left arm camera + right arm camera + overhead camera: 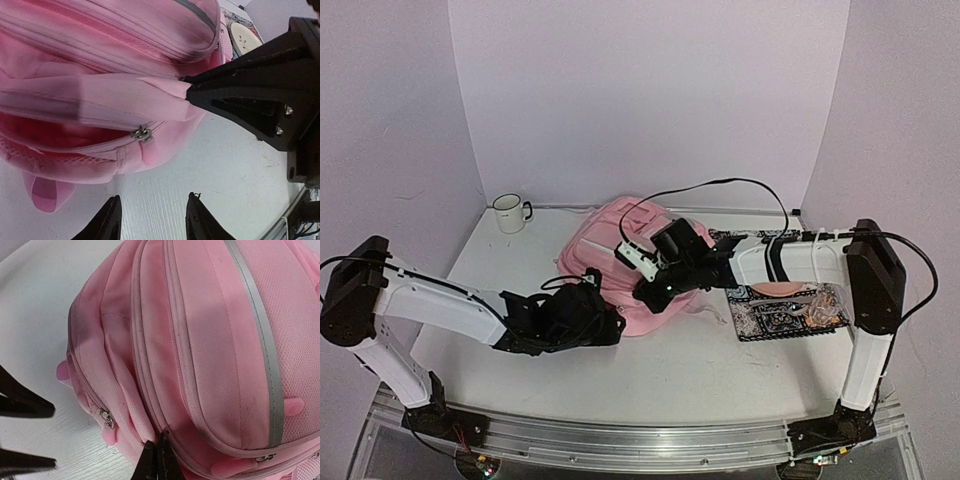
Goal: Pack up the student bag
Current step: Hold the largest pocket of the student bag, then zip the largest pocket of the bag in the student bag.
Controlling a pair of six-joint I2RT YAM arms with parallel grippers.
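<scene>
The student bag is a big pink backpack lying mid-table, and it fills the right wrist view. My right gripper is shut on a fold of the student bag's fabric beside a zip seam; in the left wrist view it shows as a black wedge pulling that fold taut. Just in front of the bag's near edge my left gripper stands open over bare table, holding nothing. A metal zipper pull with a pink tab lies a short way beyond its fingertips, and the pocket beside it gapes open.
A white mug stands at the back left. A patterned flat item with small things on it lies right of the bag, under the right arm. White walls close in the table on three sides.
</scene>
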